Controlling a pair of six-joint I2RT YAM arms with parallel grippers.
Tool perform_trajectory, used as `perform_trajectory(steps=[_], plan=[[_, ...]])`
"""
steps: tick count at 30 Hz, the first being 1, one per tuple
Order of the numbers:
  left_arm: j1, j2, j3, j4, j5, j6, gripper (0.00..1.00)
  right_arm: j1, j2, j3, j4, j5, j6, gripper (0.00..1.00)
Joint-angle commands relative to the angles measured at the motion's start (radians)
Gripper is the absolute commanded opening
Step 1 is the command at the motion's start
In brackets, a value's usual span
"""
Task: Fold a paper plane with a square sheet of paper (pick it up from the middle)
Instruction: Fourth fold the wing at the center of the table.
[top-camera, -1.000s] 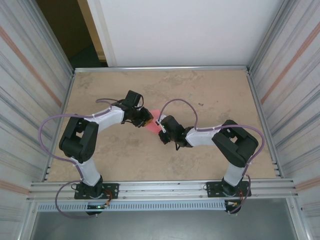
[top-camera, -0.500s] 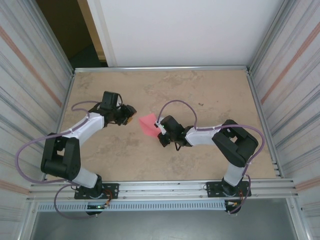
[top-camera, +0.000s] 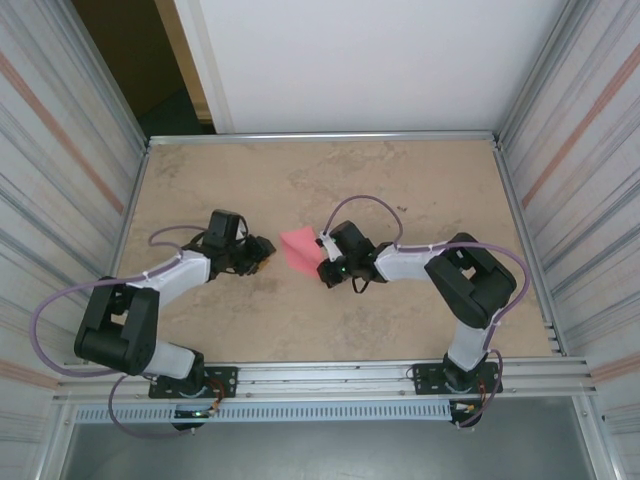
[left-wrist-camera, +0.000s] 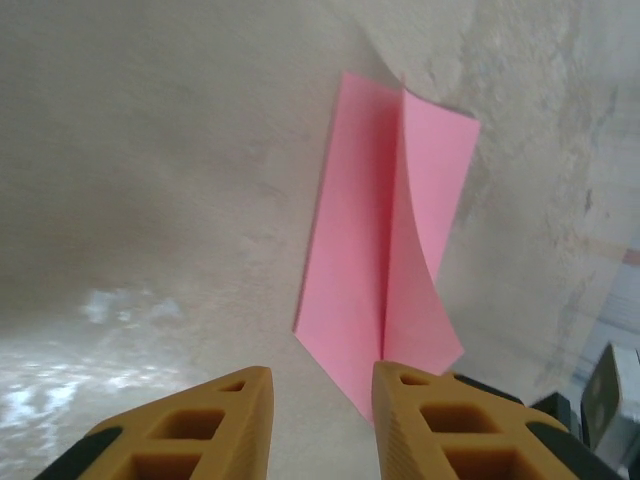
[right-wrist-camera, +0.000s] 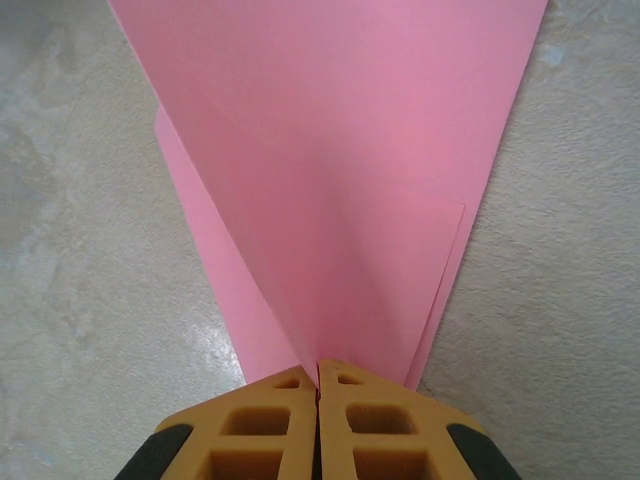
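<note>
Near the middle of the tabletop (top-camera: 420, 190), the pink sheet of paper (top-camera: 298, 246) sits partly folded between the two arms, and one flap curls up off the layer beneath it along a centre crease. The right end effector (right-wrist-camera: 318, 372) is closed tight on the sheet's near corner. From those fingertips the paper fans out toward 12 o'clock in the right wrist view, and in the top view it lies at about 10 o'clock from that end effector. The left end effector (left-wrist-camera: 320, 382) stands apart from the sheet with a gap between its fingers and nothing in them. In the top view the paper is at its 3 o'clock. In its own wrist view the crease, the sheet's long axis, runs from 6 o'clock up to about 12, slightly right of the gap. The right arm is nearer, being already in contact. For the free left end effector, the next fold probably depends on that crease lying almost in line with its approach.
</note>
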Motion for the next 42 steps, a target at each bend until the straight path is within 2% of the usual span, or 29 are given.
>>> perform_trajectory(steps=[1, 9, 16, 32, 35, 39, 42], plan=[[-0.043, 0.032, -0.009, 0.138, 0.058, 0.022, 0.32, -0.019, 0.034, 0.001, -0.051, -0.091, 0.071, 0.09], [-0.111, 0.173, 0.060, 0.244, 0.133, 0.115, 0.35, -0.080, 0.036, -0.025, 0.018, -0.205, 0.159, 0.09], [-0.117, 0.257, 0.072, 0.324, 0.185, 0.134, 0.36, -0.099, 0.040, -0.038, 0.042, -0.234, 0.182, 0.09], [-0.127, 0.341, 0.113, 0.316, 0.210, 0.165, 0.40, -0.112, 0.045, -0.044, 0.054, -0.253, 0.188, 0.11], [-0.129, 0.345, 0.132, 0.257, 0.182, 0.167, 0.40, -0.113, 0.048, -0.043, 0.052, -0.251, 0.185, 0.12], [-0.142, 0.369, 0.201, 0.010, 0.077, 0.185, 0.40, -0.113, 0.045, -0.042, 0.046, -0.245, 0.183, 0.14], [-0.153, 0.403, 0.234, -0.106, 0.019, 0.187, 0.41, -0.115, 0.038, -0.039, 0.043, -0.242, 0.183, 0.16]])
